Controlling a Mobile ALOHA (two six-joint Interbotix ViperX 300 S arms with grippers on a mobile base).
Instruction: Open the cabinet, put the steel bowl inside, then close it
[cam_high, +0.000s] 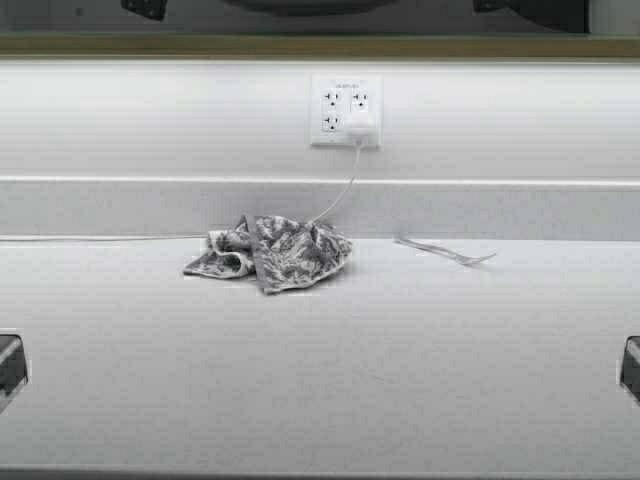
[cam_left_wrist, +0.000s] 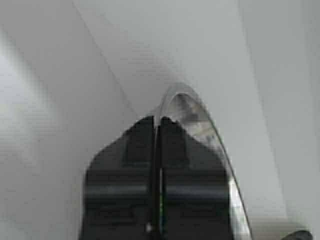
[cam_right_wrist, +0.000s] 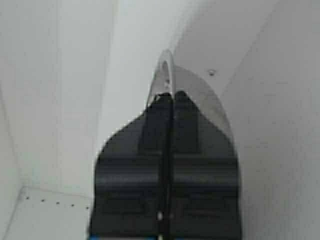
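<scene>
Though mostly hidden, steel bowl (cam_left_wrist: 200, 120) rim pinched by both end effectors (cam_left_wrist: 159, 120) (cam_right_wrist: 169, 96).

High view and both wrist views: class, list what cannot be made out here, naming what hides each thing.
1. Shiny steel bowl: only a rim arc shows in each wrist view; the black left gripper and black right gripper, clamped on it, cover the rest.
2. Tan wall cabinet: the high view's top edge cuts off all but its lower edge.
3. Arms: barely visible in the high view.
</scene>
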